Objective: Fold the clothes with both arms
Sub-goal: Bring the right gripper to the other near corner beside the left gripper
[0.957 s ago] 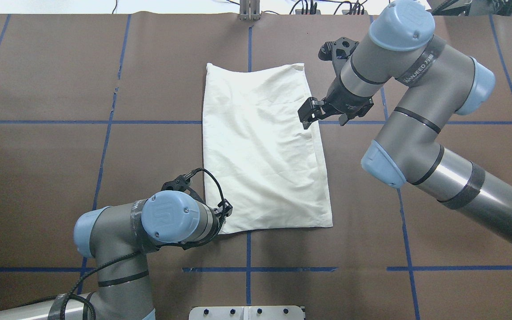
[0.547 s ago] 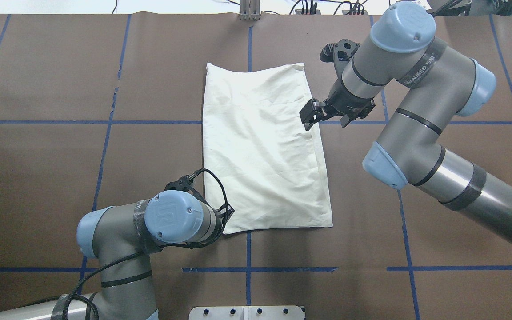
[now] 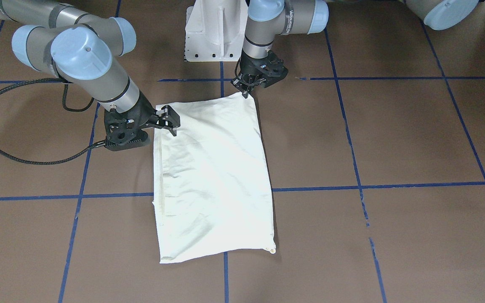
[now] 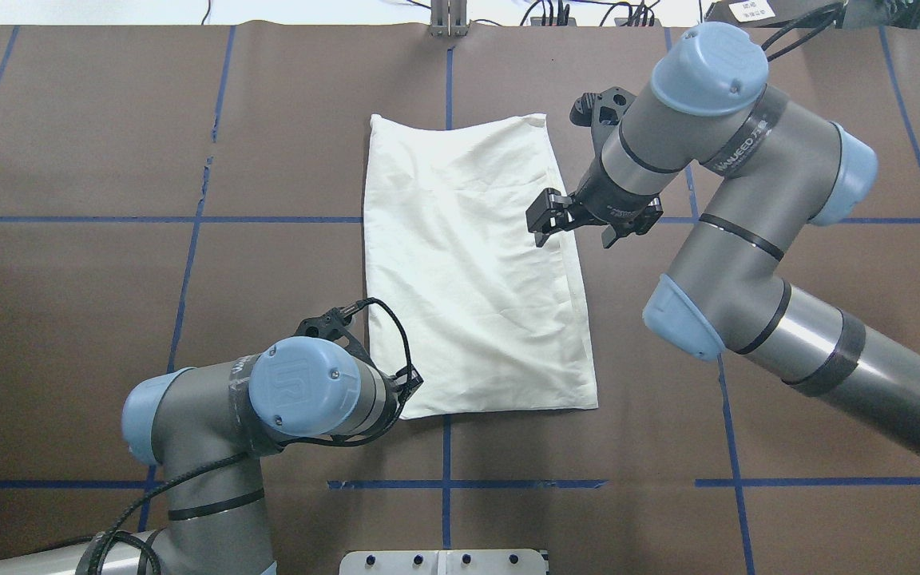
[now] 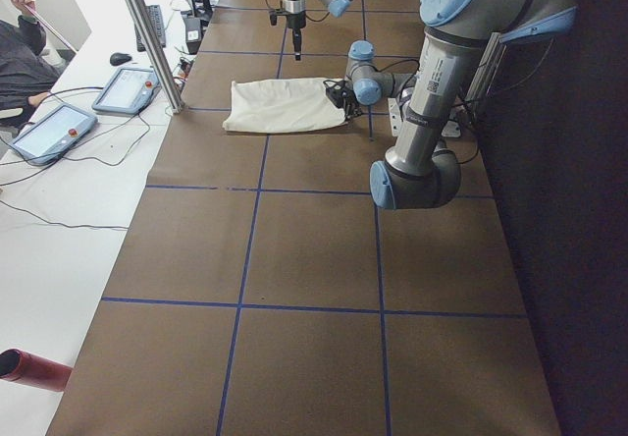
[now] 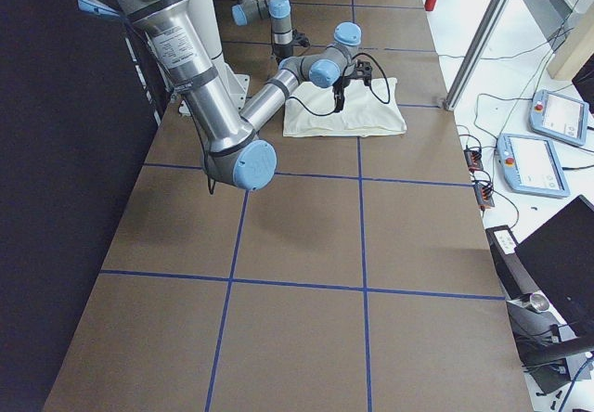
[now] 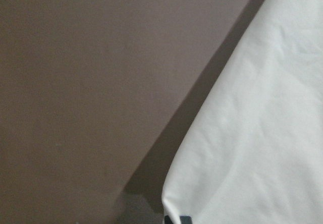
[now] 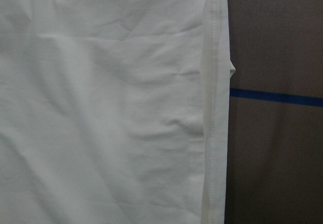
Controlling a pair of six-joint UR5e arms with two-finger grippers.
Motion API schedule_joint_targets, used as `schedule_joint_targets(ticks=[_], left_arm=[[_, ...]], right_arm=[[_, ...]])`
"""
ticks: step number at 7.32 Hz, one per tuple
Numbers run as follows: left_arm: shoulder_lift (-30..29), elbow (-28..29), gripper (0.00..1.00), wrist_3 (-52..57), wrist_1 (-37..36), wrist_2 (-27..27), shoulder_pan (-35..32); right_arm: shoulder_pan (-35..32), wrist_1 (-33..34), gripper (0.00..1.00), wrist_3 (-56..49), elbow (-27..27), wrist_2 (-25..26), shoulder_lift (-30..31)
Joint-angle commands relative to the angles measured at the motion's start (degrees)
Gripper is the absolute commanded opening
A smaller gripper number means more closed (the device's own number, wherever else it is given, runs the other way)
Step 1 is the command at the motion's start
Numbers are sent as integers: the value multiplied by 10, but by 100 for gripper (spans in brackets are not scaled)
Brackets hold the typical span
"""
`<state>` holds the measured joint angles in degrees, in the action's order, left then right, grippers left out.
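We see a table (image 4: pixel 69 319) covered in brown paper and marked into squares by blue tape lines (image 4: pixel 268 220); over its right side the right arm (image 4: pixel 747 239) reaches in from the near edge and bends back toward the middle, while the left arm (image 4: pixel 212 407) is folded tight near the robot's side; between them, at the middle of the table, lies the T-shirt (image 4: pixel 468 271), folded into a long rectangle with its plain cream side up, its length running away from the robot and crossing one tape line; behind its near end stands the white pedestal base (image 3: pixel 215 29); the right gripper (image 4: pixel 544 222) hangs over the shirt's right edge about a third of the way down from the far end, its jaws spread apart and nothing between them, and we cannot tell whether its tips touch the cloth; the left gripper (image 3: pixel 245 91) points down at the near left corner of the shirt, its tip right at the cloth, and it is clamped on that corner; the right wrist view shows a stitched hem (image 8: pixel 214 108) running along the shirt's edge, with bare table just beside it.
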<state>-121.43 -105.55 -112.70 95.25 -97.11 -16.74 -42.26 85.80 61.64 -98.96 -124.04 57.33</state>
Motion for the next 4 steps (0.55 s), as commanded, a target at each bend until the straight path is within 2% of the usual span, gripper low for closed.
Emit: schedule_joint_targets(ticks=[1,2,4], left_arm=[[1,-28,0,40,-23,0,-3],[1,-30,0,42,-23,-1,-3],[1,-30,0,46,-23,-1,-6]], right_arm=[[70,0,100,197,-31,67,17],[118,1,100,272,-36,132,19],[202,0,100,392,-34,223,38]])
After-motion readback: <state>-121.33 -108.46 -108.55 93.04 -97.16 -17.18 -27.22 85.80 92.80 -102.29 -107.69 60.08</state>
